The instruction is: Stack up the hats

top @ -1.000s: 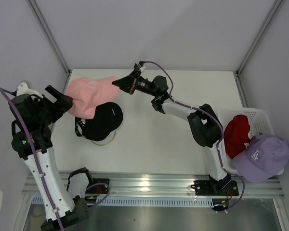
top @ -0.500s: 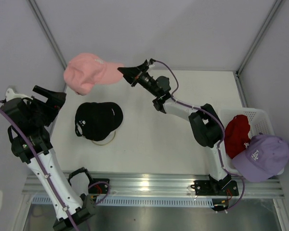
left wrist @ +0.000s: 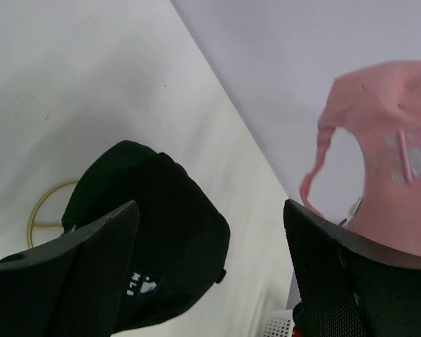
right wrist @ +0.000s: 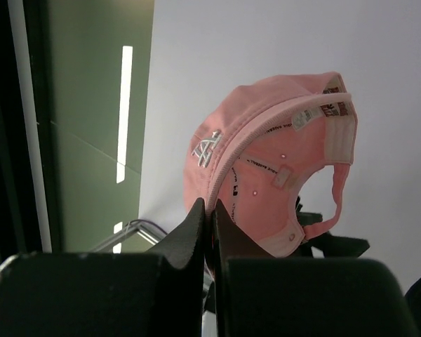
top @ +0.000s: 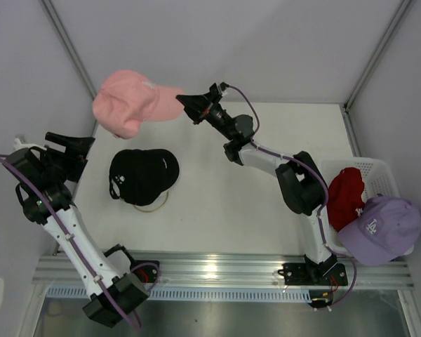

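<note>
Brim: your right gripper (top: pixel 182 105) has its fingers pressed together on the brim tip of the pink cap (top: pixel 130 102).
Pink cap: upper left of the frame, hanging clear of the table, crown to the left of your right gripper.
Left gripper (top: pixel 76 143): jaws spread, nothing between them, below and left of the pink cap, apart from it.
Black cap (top: pixel 144 175): left of centre, seated on the gold wire stand (top: pixel 156 205).
Right edge: red cap (top: pixel 344 196) in the white basket (top: pixel 379 165), lavender cap (top: pixel 382 228) over its near rim.
Writing: white "LA" on the lavender cap; the pink cap has a white stitched logo, and its inner labels are too small to read.
Surface: white table (top: pixel 231 210), pale walls (top: pixel 266 42), metal rail (top: pixel 224 270) along the bottom.
</note>
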Controlling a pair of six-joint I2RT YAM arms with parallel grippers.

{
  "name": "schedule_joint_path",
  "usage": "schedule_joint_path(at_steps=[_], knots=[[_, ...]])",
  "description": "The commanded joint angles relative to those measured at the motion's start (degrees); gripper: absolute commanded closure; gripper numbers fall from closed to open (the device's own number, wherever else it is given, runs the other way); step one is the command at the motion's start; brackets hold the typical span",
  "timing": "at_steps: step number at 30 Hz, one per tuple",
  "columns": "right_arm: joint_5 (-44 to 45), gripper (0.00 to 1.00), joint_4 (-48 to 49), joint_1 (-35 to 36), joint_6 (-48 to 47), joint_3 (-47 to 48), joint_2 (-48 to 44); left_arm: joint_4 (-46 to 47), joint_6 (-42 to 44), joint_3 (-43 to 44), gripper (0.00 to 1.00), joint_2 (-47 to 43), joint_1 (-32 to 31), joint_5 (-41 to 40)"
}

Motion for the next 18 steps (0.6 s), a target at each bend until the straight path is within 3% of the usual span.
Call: schedule_joint_path(at_steps=[1,10,18], knots=[[-3.63,1.0,11.6,0.67,2.86,-0.72,-1.51,10.9,-3.0,-3.38,0.15,1.28,4.63,14.12],[-6.71,1.0,12.65,2.61,2.76,0.76,-0.29,11.63,1.03,0.39,0.24,3.48,4.81,23.22],[-6.19,1.0,13.27,4.1,4.08,5.32,1.74,8.38,3.67,-3.21,0.27,4.01,4.28,22.52]])
